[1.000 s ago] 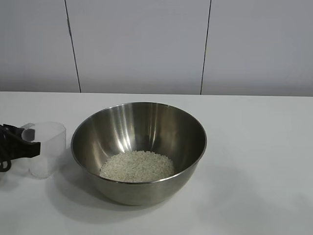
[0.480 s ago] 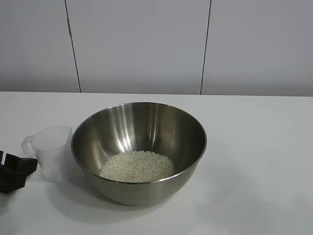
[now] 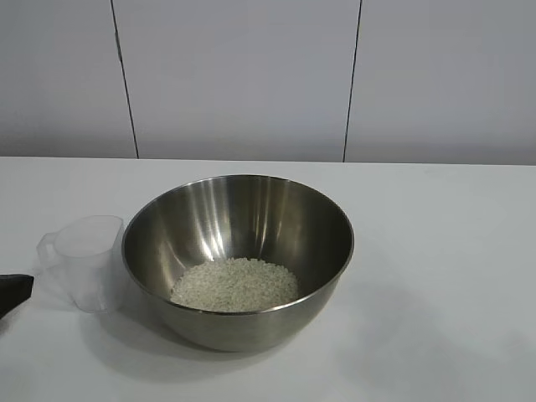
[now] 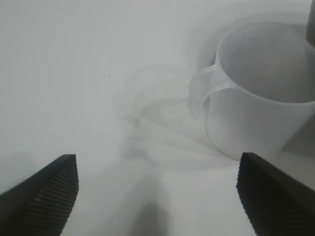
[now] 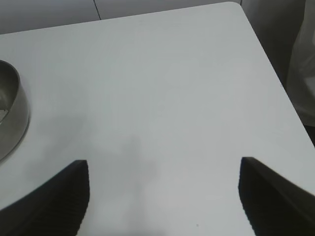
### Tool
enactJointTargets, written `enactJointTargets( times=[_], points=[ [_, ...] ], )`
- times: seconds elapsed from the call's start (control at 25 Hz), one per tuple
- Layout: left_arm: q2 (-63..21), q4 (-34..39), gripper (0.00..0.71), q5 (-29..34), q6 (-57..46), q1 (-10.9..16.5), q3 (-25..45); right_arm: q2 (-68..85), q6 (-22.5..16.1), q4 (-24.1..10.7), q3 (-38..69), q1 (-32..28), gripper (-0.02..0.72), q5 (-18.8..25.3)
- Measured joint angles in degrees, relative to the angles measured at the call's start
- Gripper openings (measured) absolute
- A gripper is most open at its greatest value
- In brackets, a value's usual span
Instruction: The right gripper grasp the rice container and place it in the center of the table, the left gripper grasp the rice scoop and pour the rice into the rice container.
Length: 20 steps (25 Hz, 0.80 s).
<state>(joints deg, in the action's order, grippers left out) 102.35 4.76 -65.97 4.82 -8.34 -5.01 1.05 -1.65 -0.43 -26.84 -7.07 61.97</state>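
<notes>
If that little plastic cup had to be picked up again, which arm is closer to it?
The left. Its end effector is open and faces the rice scoop, which stands empty beside the rice container. The right end effector is open over bare table, on the bowl's far side.

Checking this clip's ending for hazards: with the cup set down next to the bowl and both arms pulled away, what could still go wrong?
1. The empty plastic cup stands upright close against the steel bowl; nudging either could tip the cup.
2. The left gripper is open and apart from the cup, low over the table; a swing sideways might clip the handle.
3. The right gripper, open over bare table, poses little risk, and the rice sits deep in the bowl.
</notes>
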Motion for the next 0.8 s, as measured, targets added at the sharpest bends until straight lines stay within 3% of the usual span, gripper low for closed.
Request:
enactJointTargets(
  times=[0.16, 0.4, 0.52, 0.64, 0.8],
  points=[
    [-6.50, -1.88, 0.633, 1.98, 0.00, 0.00, -0.71, 0.00, 0.00, 0.00, 0.00, 0.00, 0.568, 0.00],
    [-15.32, -1.72, 0.633, 22.38, 0.00, 0.00, -8.54, 0.00, 0.00, 0.00, 0.00, 0.00, 0.568, 0.00],
    [-21.20, -0.15, 0.633, 38.66, -1.53, 0.00, -15.56, 0.00, 0.00, 0.00, 0.00, 0.00, 0.568, 0.00],
    [-25.92, 2.34, 0.633, 65.97, -4.50, 0.00, -27.46, 0.00, 0.00, 0.00, 0.00, 0.00, 0.568, 0.00],
    [-26.67, 2.57, 0.633, 94.91, -3.51, 0.06, -46.96, 0.00, 0.00, 0.00, 0.00, 0.00, 0.568, 0.00]
  ],
)
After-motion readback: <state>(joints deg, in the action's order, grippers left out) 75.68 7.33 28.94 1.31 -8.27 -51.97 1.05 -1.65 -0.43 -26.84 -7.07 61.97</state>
